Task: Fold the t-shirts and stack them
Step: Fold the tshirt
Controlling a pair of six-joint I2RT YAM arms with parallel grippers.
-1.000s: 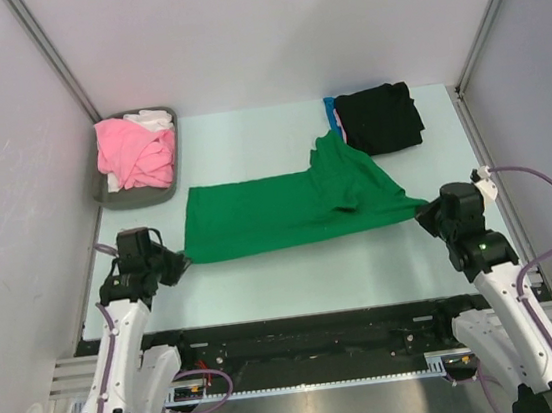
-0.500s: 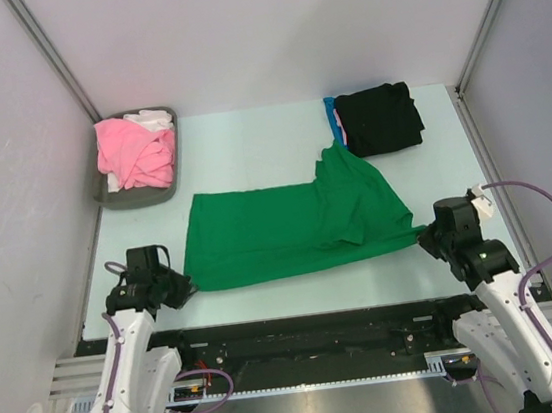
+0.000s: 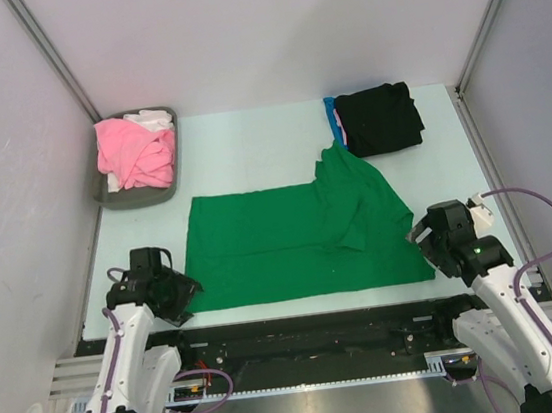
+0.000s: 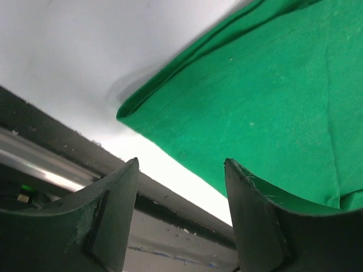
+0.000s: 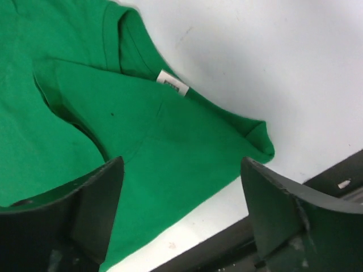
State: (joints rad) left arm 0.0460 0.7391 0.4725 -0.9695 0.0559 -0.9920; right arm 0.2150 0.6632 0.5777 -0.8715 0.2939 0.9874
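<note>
Far left on the bench (image 3: 248,139), a dark grey tray (image 3: 100,195) holds a crumpled pink tee (image 3: 133,151) and a white tee (image 3: 152,118); the left tool (image 4: 180,164) stands apart, clamping nothing, at the near left corner of the green t-shirt (image 3: 270,242); the shirt lies flat along the near edge; a folded black tee (image 3: 378,118) on a blue tee (image 3: 331,114) sits behind its right end; the right tool (image 5: 181,161) stands apart, empty, at the near right corner.

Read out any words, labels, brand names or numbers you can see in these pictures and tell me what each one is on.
White neck label on the green t-shirt: a short line of dark print, too small and blurred to read.
No other words, brands, numbers or signs show in any view.
</note>
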